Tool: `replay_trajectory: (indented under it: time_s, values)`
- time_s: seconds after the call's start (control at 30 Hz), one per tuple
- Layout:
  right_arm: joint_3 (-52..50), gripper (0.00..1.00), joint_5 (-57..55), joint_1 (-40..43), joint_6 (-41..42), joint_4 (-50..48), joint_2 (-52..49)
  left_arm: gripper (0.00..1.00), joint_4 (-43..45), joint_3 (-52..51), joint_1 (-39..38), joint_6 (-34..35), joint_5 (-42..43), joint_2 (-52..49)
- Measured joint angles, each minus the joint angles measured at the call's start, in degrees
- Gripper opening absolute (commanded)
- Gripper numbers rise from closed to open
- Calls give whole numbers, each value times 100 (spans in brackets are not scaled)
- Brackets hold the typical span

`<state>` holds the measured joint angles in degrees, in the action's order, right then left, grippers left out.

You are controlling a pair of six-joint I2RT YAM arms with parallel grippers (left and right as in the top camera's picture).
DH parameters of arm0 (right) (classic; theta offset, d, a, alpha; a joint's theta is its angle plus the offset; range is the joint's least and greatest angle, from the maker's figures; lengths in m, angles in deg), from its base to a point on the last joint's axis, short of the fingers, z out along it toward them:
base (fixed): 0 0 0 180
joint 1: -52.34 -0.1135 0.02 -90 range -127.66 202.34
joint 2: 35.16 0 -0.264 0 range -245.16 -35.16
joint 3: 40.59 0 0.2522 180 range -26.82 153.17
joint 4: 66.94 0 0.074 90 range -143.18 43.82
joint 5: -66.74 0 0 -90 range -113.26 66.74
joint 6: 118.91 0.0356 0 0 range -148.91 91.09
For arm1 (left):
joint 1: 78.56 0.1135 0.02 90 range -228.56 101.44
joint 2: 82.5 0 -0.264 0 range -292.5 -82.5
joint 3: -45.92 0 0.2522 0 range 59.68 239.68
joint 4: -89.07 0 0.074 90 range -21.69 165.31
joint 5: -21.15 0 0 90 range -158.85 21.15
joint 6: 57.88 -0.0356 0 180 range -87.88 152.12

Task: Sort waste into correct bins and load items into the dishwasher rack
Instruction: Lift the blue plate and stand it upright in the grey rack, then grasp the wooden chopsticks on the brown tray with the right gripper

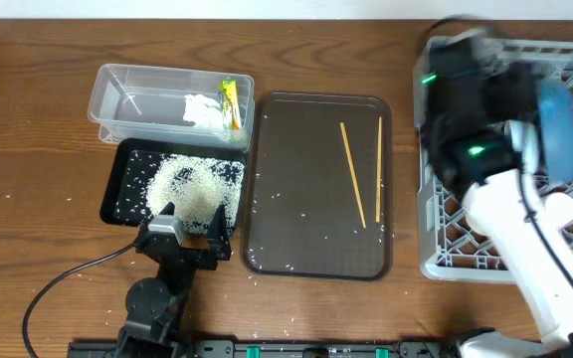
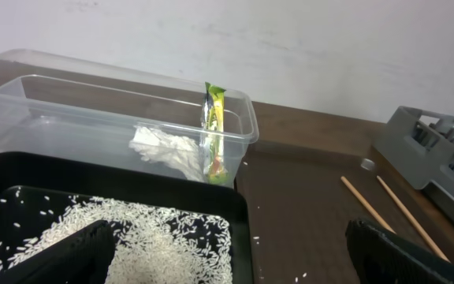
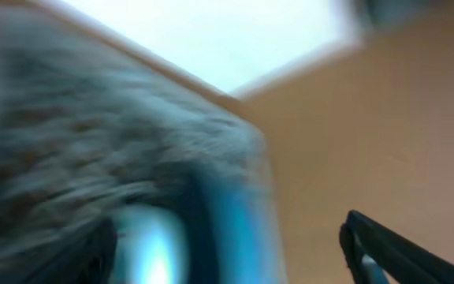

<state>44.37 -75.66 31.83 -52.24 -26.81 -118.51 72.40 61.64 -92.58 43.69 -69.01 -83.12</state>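
At the near edge of the desk (image 1: pixel 28 199), your left end effector (image 1: pixel 191 215) hangs just over the near rim of the shallow black tray (image 1: pixel 117 189). Its two fingers (image 2: pixel 73 252) stand wide apart and hold nothing. A heap of white rice (image 1: pixel 182 184) lies in the tray, thickest toward the near right corner. Stray grains are scattered across the rest of the tray floor.

Just beyond the black tray and touching its far side sits the clear tub (image 1: pixel 127 85). In its right end lies a crumpled white tissue (image 1: pixel 204 109). The yellow-green wrapper (image 1: pixel 230 104) stands on end against the right wall, beside the tissue.

To the right of both bins lies the brown serving tray (image 1: pixel 306 179). Two thin wooden chopsticks (image 1: pixel 353 174) lie on its right half, one slanted, the other almost straight, their near tips close together. A few loose rice grains dot the tray and the desk around it.

Farther right stands the grey lattice rack (image 1: pixel 441 234), partly hidden by your right arm. Your right end effector (image 1: pixel 510 114) is over the rack's far part and motion-blurred. The blue plate (image 1: pixel 557 124) stands on edge beside it. In the right wrist view the dark fingers (image 3: pixel 385 248) look parted, with a blurred blue shape between them. You cannot tell whether either finger touches it.
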Motion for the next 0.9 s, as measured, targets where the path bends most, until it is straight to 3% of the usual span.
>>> replay_trajectory:
  time_s: [0.13,0.37,0.67,0.73,0.83,0.9]
  values:
    - [-22,82,1818,-649,1591,955,-162,96,0,-2,0,0,0,0]
    - [-31,65,4446,-809,3744,1080,-828,96,0,0,0,0,0,0]
    - [-55,47,4937,-920,4876,1001,-2461,96,0,0,0,0,0,0]
    - [-55,37,4924,-918,4986,986,-2673,96,0,0,0,0,0,0]
    - [-57,4,4918,-918,5090,1001,-2844,96,0,0,0,0,0,0]
    - [-55,1,4839,-903,5169,1056,-2868,96,0,0,0,0,0,0]
